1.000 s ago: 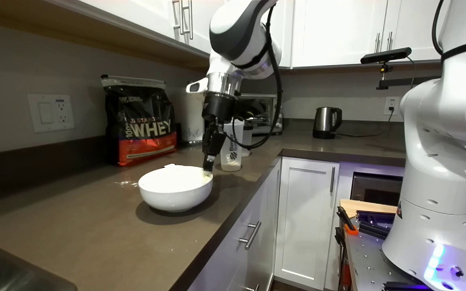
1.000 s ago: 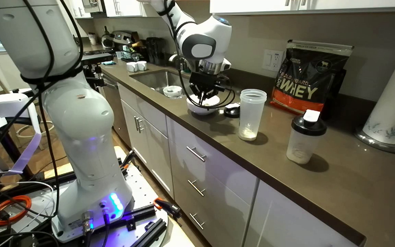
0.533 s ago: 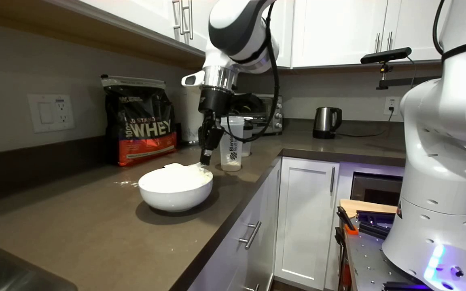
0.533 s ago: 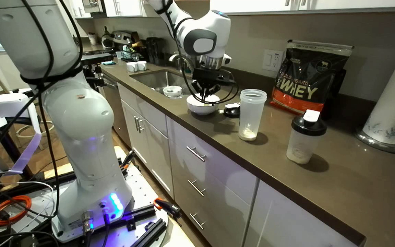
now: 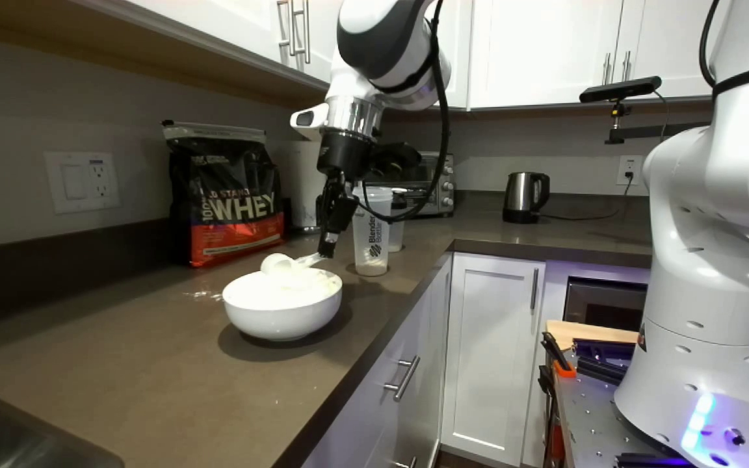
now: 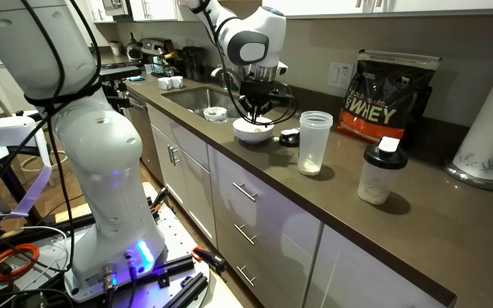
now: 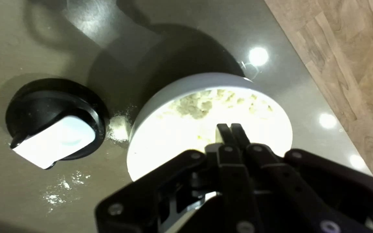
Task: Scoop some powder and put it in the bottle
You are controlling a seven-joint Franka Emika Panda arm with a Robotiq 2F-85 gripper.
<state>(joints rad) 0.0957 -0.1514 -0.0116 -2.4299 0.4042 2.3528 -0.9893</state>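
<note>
Black gripper (image 5: 327, 248) pinching a white plastic scoop (image 5: 280, 262) over pale loose powder (image 7: 193, 106); scooping's probably done, next's a level carry to that tall translucent plastic bottle (image 6: 315, 143).

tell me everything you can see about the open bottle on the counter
The bottle is a tall, slightly tapered shaker of what looks like translucent, whitish plastic, open at the top. Dark "Blender Bottle" lettering and a small logo show on one side. A little pale powder lies at the bottom. It stands upright on the counter, between the bowl and a lidded shaker. Only the counter is plainly touching it.
</note>
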